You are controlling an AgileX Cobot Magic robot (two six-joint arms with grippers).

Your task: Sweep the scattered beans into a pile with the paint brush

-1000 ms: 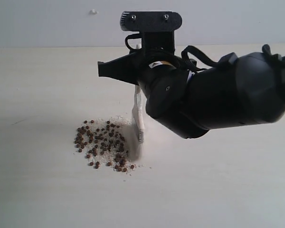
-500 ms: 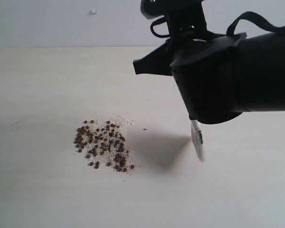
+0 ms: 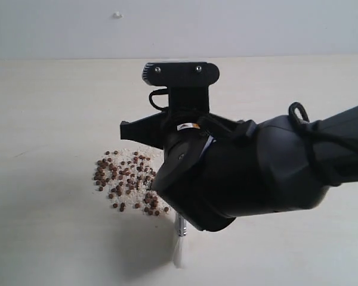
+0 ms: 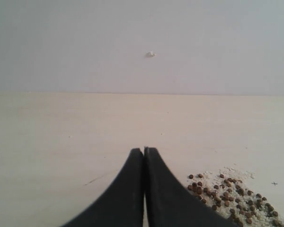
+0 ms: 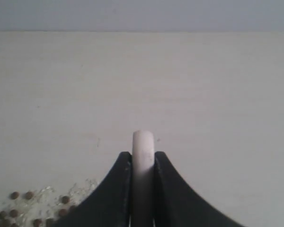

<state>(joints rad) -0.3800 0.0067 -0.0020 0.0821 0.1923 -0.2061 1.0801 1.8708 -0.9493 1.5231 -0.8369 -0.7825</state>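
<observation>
The beans (image 3: pixel 128 182) lie in a loose reddish-brown pile with pale crumbs on the light table, left of centre in the exterior view. My right gripper (image 5: pixel 143 156) is shut on the pale handle of the paint brush (image 5: pixel 143 142). Below the bulky right arm (image 3: pixel 256 179), the paint brush (image 3: pixel 179 229) hangs with its metal ferrule and blurred whitish bristles at the pile's near right corner. The beans (image 5: pixel 28 208) show at the edge of the right wrist view. My left gripper (image 4: pixel 144 150) is shut on nothing, with the beans (image 4: pixel 227 194) off to one side of it.
The pale wooden table (image 3: pixel 48 107) runs back to a plain grey wall with a small white speck (image 3: pixel 117 14). The right arm hides the table's middle right. A long shadow falls on the table near the bristles (image 3: pixel 143 256).
The right arm swung the brush off to the right of the pile, then back left and nearer the front. The bristles now sit at the pile's near right corner. The pile looks unchanged.
</observation>
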